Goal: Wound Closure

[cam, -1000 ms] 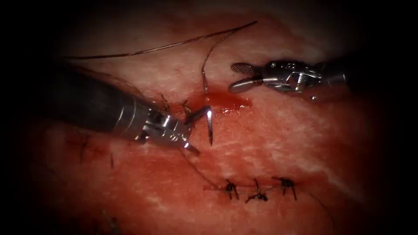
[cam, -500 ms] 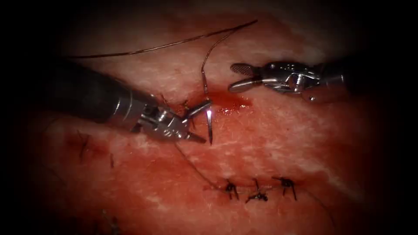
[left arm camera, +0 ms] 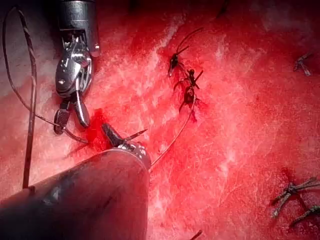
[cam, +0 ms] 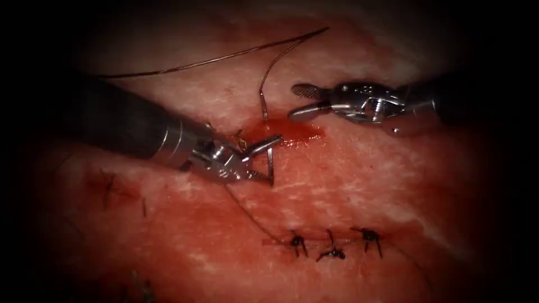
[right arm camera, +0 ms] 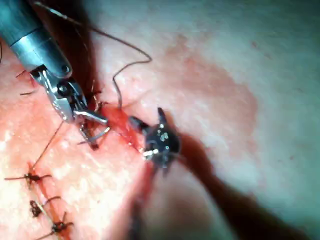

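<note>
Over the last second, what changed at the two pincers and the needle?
The left pincer shifted right until its open jaws bracket the needle, not yet shut. The right pincer drifted slightly left, open and empty. Needle, thread and knots stayed put.

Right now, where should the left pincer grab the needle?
Probably the bare pointed end of the needle, where it sticks out of the tissue, just behind the tip and from the left: the middle is buried. The left pincer straddles that end, open and holding nothing; the right pincer is open and empty too.
</note>
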`<action>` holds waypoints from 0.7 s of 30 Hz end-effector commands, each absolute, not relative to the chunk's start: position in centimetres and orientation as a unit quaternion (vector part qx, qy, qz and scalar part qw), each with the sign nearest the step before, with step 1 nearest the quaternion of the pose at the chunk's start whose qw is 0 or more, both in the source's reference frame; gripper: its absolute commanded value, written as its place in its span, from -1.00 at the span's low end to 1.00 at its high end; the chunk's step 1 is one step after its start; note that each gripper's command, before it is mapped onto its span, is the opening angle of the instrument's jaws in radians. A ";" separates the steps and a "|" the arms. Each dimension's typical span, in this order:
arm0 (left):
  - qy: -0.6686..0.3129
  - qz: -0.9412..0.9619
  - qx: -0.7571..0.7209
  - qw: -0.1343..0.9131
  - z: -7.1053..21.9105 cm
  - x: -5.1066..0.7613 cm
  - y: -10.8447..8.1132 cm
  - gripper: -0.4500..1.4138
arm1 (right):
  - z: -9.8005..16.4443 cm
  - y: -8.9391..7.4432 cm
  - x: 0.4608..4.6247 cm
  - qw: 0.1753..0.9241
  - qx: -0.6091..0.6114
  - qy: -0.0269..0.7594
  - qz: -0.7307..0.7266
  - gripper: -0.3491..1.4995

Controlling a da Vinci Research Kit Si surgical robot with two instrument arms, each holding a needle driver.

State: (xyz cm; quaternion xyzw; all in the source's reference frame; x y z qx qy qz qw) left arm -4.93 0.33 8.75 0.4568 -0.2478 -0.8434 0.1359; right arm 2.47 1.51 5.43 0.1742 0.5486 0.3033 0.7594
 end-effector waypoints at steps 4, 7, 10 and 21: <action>-0.254 -0.839 0.463 0.131 8.8 -4.99 0.3 -0.52 | 5.5 1.4 2.54 0.759 0.176 0.549 0.302 0.86; -0.257 -0.835 0.469 0.129 8.8 -5.00 0.3 -1.00 | 5.5 1.4 2.53 0.759 0.176 0.549 0.302 0.86; -0.266 -0.830 0.472 0.136 8.7 -5.00 0.3 -1.00 | 5.5 1.4 2.52 0.758 0.176 0.550 0.302 0.84; -0.147 -0.832 0.535 0.022 8.4 -5.01 0.3 -1.00 | 5.5 1.4 2.47 0.758 0.176 0.552 0.299 0.84</action>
